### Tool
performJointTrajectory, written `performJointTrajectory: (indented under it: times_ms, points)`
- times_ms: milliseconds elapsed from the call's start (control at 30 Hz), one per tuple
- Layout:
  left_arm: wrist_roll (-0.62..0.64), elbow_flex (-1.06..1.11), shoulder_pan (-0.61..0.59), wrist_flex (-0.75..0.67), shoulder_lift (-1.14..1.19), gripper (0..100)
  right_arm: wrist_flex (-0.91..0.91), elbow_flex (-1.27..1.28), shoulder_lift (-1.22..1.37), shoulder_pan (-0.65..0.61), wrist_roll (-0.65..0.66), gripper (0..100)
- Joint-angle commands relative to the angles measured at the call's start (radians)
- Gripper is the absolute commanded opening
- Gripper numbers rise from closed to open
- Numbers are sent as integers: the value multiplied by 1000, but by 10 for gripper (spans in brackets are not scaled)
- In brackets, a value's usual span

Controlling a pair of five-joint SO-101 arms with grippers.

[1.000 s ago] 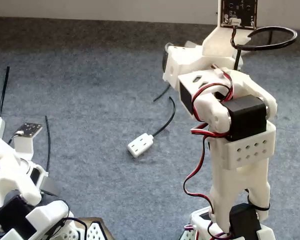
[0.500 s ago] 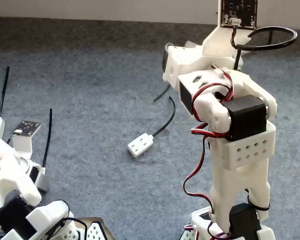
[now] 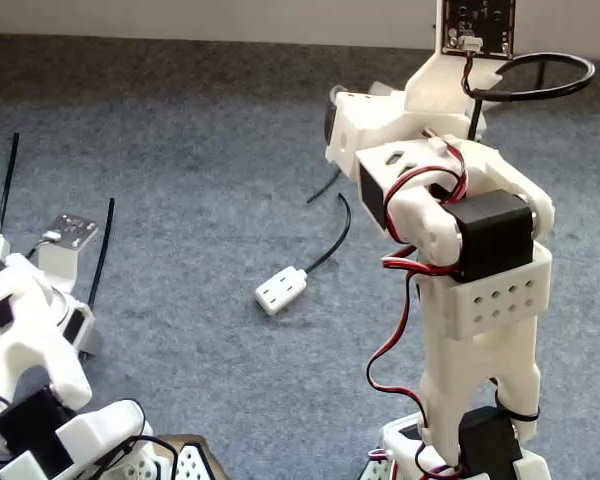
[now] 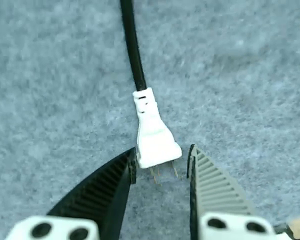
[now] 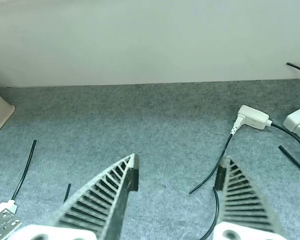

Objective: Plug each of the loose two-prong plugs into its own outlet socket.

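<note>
**High view.** On the grey table (image 3: 180, 150) the white outlet socket (image 3: 281, 289) lies flat near the middle. Its socket cord (image 3: 332, 240) runs off toward 1 o'clock and ends short of the right arm (image 3: 480, 290). The socket sits at about 3 o'clock from the left arm (image 3: 25, 330), well apart from it. A thin black cord (image 3: 102, 255) leads away from that arm toward 12 o'clock. Neither tool's fingers can be made out from up here.

**Left wrist view.** This view shows what the arm hides from above. The left tool (image 4: 162, 151) hangs low over the table, its jaws parted narrowly around the prong end of a white two-prong plug (image 4: 154, 137). The black finger's tip looks to be touching the plug's side, while the grey finger stands just clear of the other side — nothing is clamped. The prongs (image 4: 163, 172) point back toward the tool's palm. The plug's cord (image 4: 131, 45) runs straight away from the tips.

**Right wrist view.** The right tool (image 5: 179, 162) is partly open, held above the table and facing a pale wall (image 5: 140, 40). Beyond its tips, off to the grey finger's side, lies a second plug (image 5: 253, 118). It is white, and its thin cord (image 5: 225, 150) trails back — well apart from both fingers.
</note>
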Motion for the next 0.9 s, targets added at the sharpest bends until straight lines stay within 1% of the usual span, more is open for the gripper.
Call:
performJointTrajectory:
  times_ms: [0, 200, 300, 400, 533, 600, 733, 867]
  points:
    - [6, -25, 48, -6, -15, 200, -19, -27, -33, -10, 12, 250]
    - [8, -28, 48, -3, -22, 200, -21, -27, -30, -10, 12, 250]
    - [8, -45, 59, 46, -24, 200, -21, -27, -30, -10, 12, 250]
    - [8, -130, 58, 138, -24, 200, -21, -27, -28, -10, 12, 250]
    - [8, -213, 62, 301, -24, 200, -21, -27, -28, -10, 12, 250]
    - [8, -216, 65, 331, -24, 200, -21, -27, -28, -10, 12, 250]
    - [8, -177, 61, 316, -15, 200, -21, -27, -28, -10, 12, 250]
    - [12, -93, 64, 180, -15, 200, -19, -27, -28, -10, 12, 250]
